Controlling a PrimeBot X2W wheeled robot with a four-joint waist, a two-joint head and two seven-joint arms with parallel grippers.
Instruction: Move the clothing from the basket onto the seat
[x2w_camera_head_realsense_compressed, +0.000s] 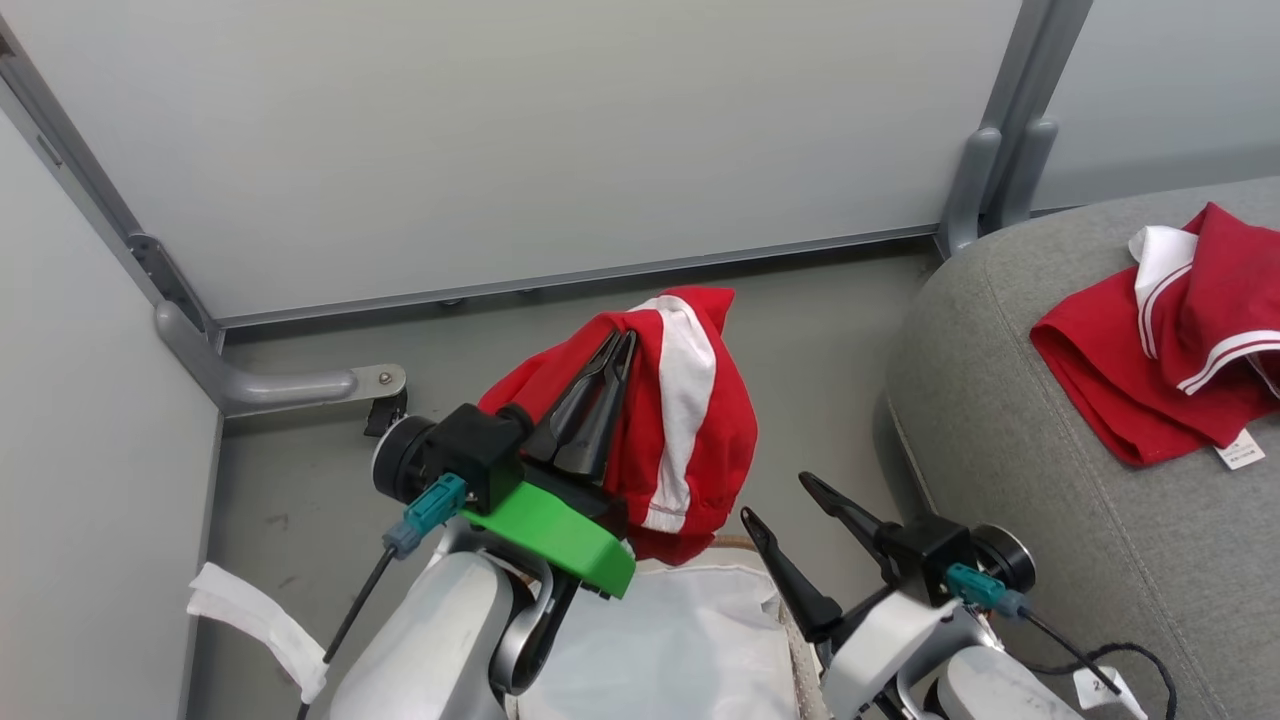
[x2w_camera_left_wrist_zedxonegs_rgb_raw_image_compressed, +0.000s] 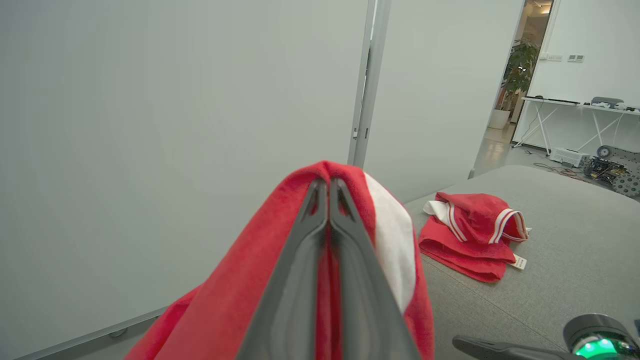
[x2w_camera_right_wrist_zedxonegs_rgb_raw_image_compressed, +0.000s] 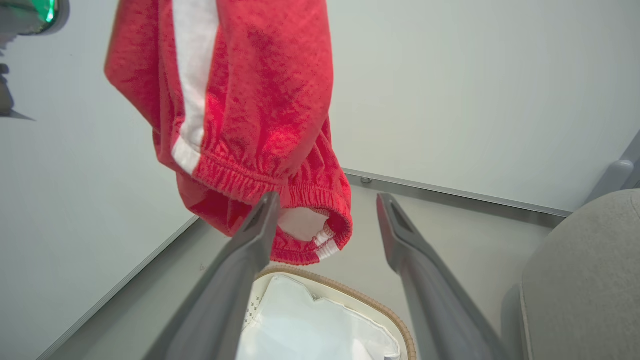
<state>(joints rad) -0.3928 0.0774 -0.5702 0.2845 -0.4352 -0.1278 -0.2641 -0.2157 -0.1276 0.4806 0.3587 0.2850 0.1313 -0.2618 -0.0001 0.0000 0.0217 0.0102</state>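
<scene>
Carry step: left hand (x2w_camera_head_realsense_compressed: 620, 342) clenched on red shorts (x2w_camera_head_realsense_compressed: 700, 430), which hang clear above the basket (x2w_camera_right_wrist_zedxonegs_rgb_raw_image_compressed: 385, 307); right hand (x2w_camera_head_realsense_compressed: 775, 497) released, empty, just beside. Another red garment (x2w_camera_head_realsense_compressed: 1130, 380) lies on the seat (x2w_camera_head_realsense_compressed: 1030, 500); next, prob.: grip shorts with the right hand, then let go with the left.

I see pale grey partition panels (x2w_camera_head_realsense_compressed: 500, 130) ahead and on the left, with a grey metal post (x2w_camera_head_realsense_compressed: 1010, 110) between two of them. A curved metal foot (x2w_camera_head_realsense_compressed: 270, 385) sits on the grey floor (x2w_camera_head_realsense_compressed: 800, 330) by the left corner. In the left wrist view, a potted plant (x2w_camera_left_wrist_zedxonegs_rgb_raw_image_compressed: 517, 65) stands near a white table (x2w_camera_left_wrist_zedxonegs_rgb_raw_image_compressed: 575, 103) in a bright room beyond.
</scene>
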